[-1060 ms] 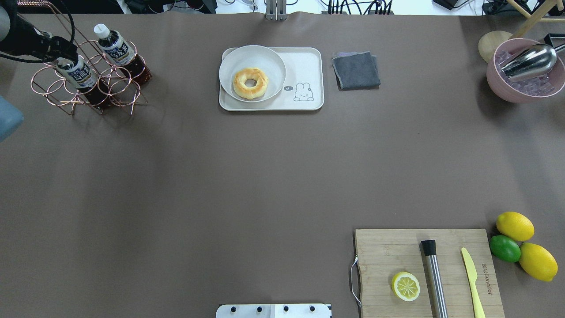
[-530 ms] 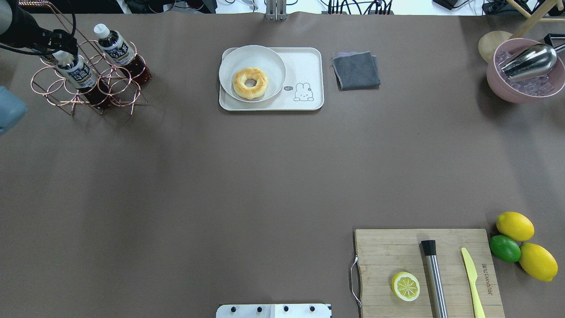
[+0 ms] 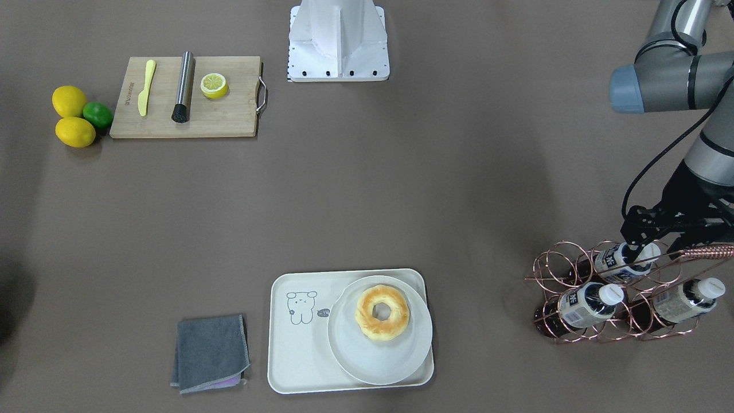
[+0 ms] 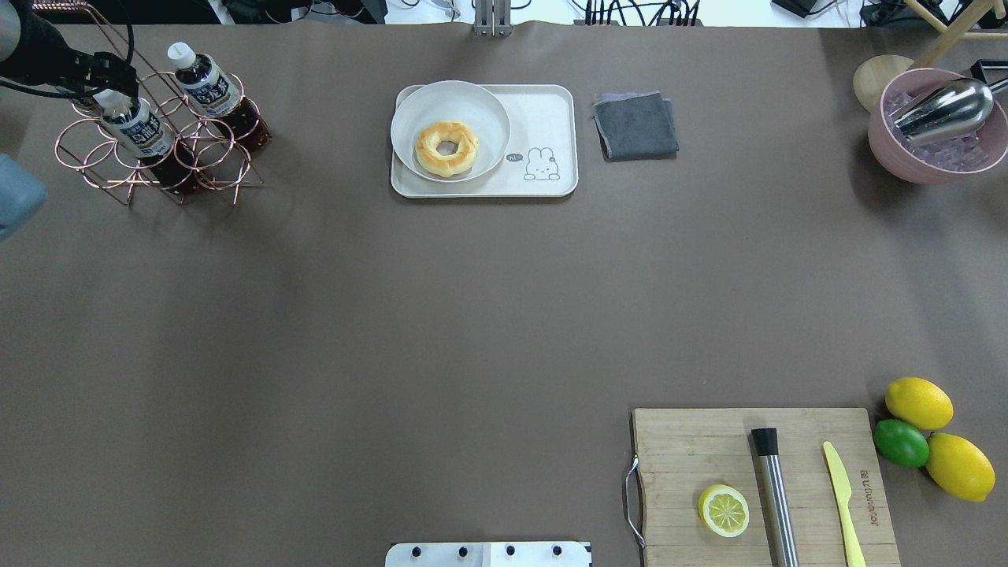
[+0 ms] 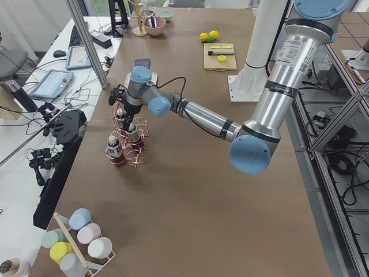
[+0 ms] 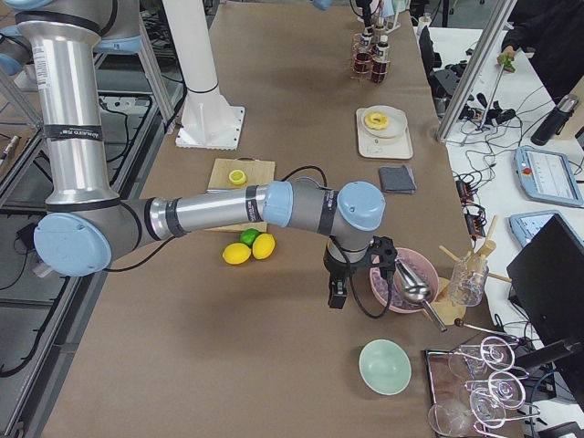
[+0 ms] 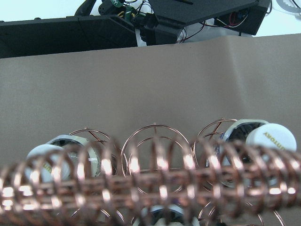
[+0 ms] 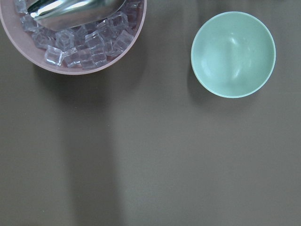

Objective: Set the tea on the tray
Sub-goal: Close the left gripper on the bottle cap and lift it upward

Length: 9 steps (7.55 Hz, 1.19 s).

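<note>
Three tea bottles lie in a copper wire rack [image 3: 573,252] at the table's far left. The nearest to my left gripper [image 3: 637,240] is a tea bottle [image 3: 615,261] with its white cap at the fingers. The jaws look open, one on each side of the cap, not closed on it. Two more bottles [image 3: 588,304] [image 3: 682,301] lie below it. In the overhead view the gripper [image 4: 101,79] is just behind the bottle [image 4: 142,134]. The cream tray [image 4: 543,118] holds a white plate [image 4: 480,110] with a donut [image 4: 446,148]. My right gripper [image 6: 336,294] shows only in the right side view; it is open.
A grey cloth [image 4: 635,124] lies right of the tray. A pink bowl of ice [image 4: 937,169] with a metal scoop stands far right, with a green bowl [image 8: 233,54] near it. A cutting board [image 4: 693,449] with lemon half, muddler and knife, and whole lemons [image 4: 917,402], are near right.
My left gripper has barely moved and is still at the bottle's cap. The bottles and rack have not moved.
</note>
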Each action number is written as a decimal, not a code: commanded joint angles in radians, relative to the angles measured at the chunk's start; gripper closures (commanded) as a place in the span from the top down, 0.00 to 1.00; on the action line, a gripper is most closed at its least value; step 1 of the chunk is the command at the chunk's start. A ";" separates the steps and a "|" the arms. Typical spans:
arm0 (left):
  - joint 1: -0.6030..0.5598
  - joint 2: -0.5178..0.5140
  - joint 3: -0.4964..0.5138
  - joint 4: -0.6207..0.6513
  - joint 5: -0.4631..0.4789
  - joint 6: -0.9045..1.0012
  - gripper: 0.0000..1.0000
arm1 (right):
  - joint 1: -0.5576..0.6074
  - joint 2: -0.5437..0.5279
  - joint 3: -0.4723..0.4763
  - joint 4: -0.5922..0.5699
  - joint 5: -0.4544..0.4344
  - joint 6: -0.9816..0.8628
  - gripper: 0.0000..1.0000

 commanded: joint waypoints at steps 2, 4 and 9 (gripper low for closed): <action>0.001 0.012 -0.003 -0.012 -0.003 0.004 0.42 | 0.000 -0.003 0.000 0.000 0.000 -0.002 1.00; 0.001 0.013 -0.009 -0.029 -0.008 -0.006 0.21 | 0.000 -0.006 0.000 -0.002 0.000 -0.005 1.00; -0.072 0.010 -0.040 -0.012 -0.069 0.008 0.00 | 0.006 -0.025 0.002 -0.002 0.002 -0.008 1.00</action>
